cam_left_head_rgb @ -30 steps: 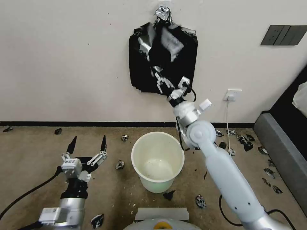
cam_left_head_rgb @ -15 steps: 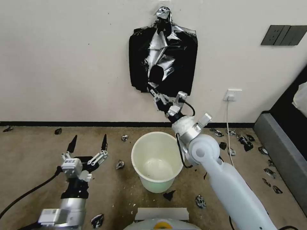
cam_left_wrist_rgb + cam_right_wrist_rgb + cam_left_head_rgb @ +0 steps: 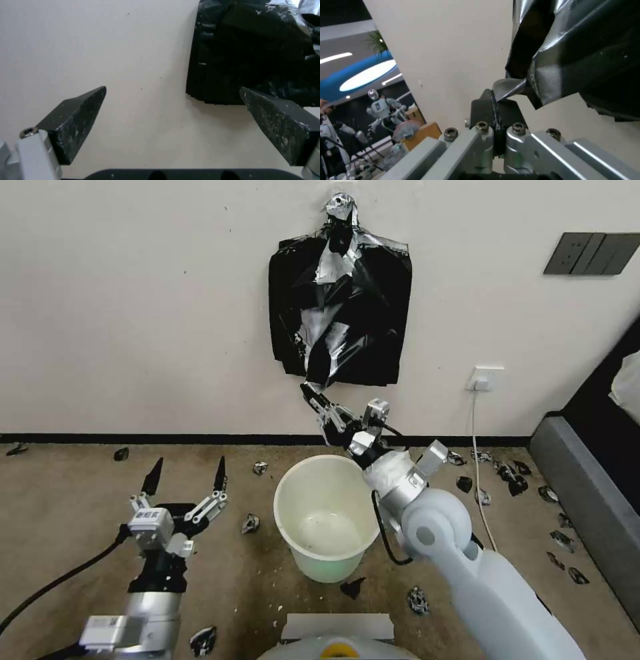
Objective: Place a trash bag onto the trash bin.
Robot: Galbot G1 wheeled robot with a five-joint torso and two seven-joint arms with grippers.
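Note:
A flat black bundle of bags [image 3: 373,327] hangs on the wall from a silvery knot. One glossy trash bag [image 3: 319,337] is drawn out of its front, stretched down to my right gripper [image 3: 311,392], which is shut on the bag's lower tip just below the bundle. In the right wrist view the jaws of the right gripper [image 3: 493,98] pinch the film of the trash bag [image 3: 553,72]. The white trash bin [image 3: 283,507] stands upright on the floor below. My left gripper [image 3: 186,477] hovers open left of the bin; in the left wrist view it [image 3: 172,88] faces the wall and the bundle [image 3: 246,57].
Several torn black scraps [image 3: 510,477] litter the brown floor around the bin. A wall socket [image 3: 485,378] with a cable sits right of the bundle. A grey furniture edge [image 3: 587,493] runs along the right. My own base [image 3: 337,640] is just in front of the bin.
My right gripper has moved down and back toward the bin, from in front of the bundle to below it, drawing the trash bag out longer. The left arm has hardly moved.

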